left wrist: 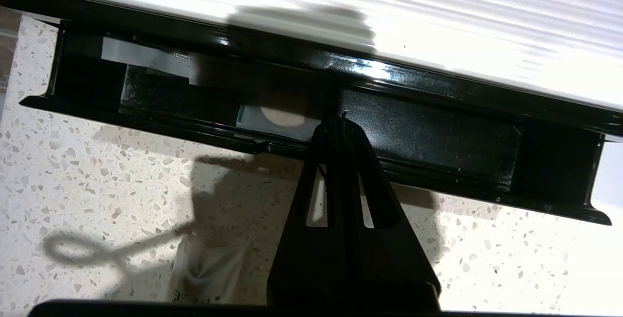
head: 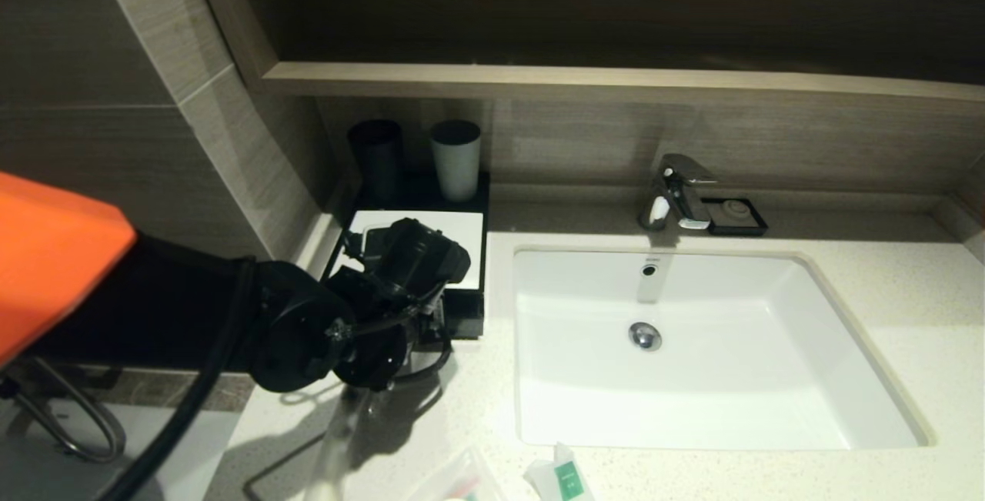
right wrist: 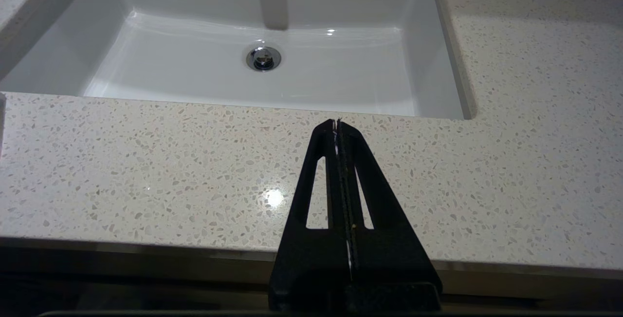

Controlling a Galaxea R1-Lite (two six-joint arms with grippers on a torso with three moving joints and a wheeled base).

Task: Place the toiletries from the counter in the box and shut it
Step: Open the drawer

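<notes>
A: Status on the box (head: 419, 225)?
B: It sits at the back-left corner of the counter (head: 885, 285), w/ the two cups (head: 455, 158) behind it. Drawer (left wrist: 428, 134) is pulled out at the front, not shut. Wrist view shows at least two packets inside: a white strip (left wrist: 146, 59) toward one end and a clear-wrapped item w/ a round pad (left wrist: 277, 117) near the middle.

A: Left gripper (left wrist: 336, 120)?
B: Fingers pressed together, holding nothing. Tips are at the drawer's front lip, roughly mid-width. Looks to me like it's set to pull the drawer further open, but can't confirm contact.

A: So packing's done?
B: No. Still toiletries on the counter: a white sachet w/ green label (head: 565, 476) at the front edge just below the basin (head: 769, 409), a clear pouch (head: 462, 478) beside it, and a long thin sleeve (head: 332, 447) nearer the front-left corner. A white packet (left wrist: 204, 270) also shows on the stone just in front of the drawer, prob. that same sleeve, can't be sure.

A: Right arm?
B: Right gripper (right wrist: 337, 124) is parked over the front edge of the counter, facing the basin, closed and empty.

A: Estimate?
B: Partway. Three-ish items left, then close.
</notes>
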